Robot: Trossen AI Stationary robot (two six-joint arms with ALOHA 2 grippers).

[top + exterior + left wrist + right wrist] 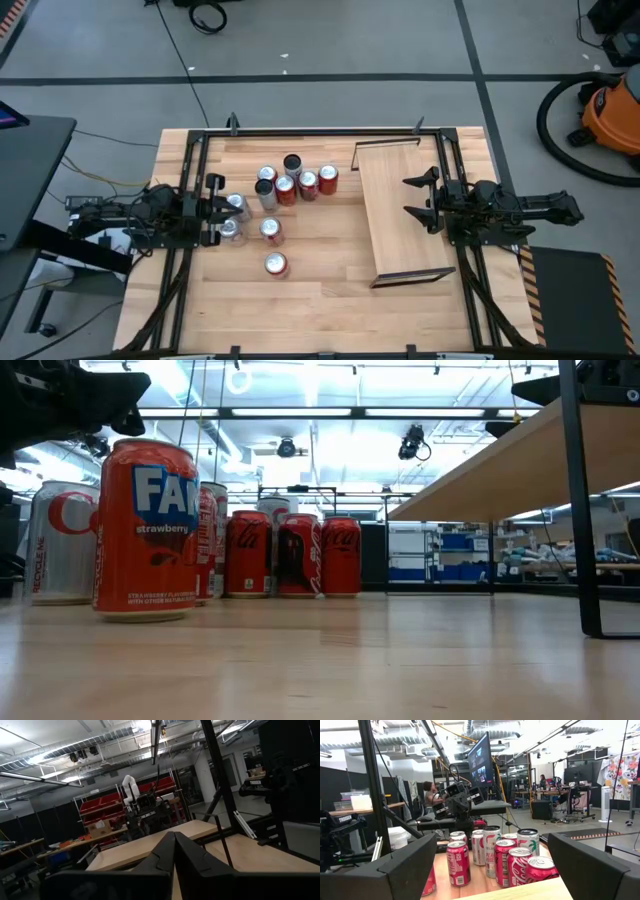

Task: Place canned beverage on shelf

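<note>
Right pincer spread wide over the shelf, holding nothing, left pincer closed empty beside silver cans, cluster of cans on the surface, shelf beside them.

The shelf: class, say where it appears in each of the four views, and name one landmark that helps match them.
High view: shelf, right of centre, under the open right gripper.
Low view: upper right, seen from below.
Left wrist view: pale board mid-frame.
Right wrist view: bottom edge.
Shared landmark: the red cans, in all but the left wrist view.
</note>
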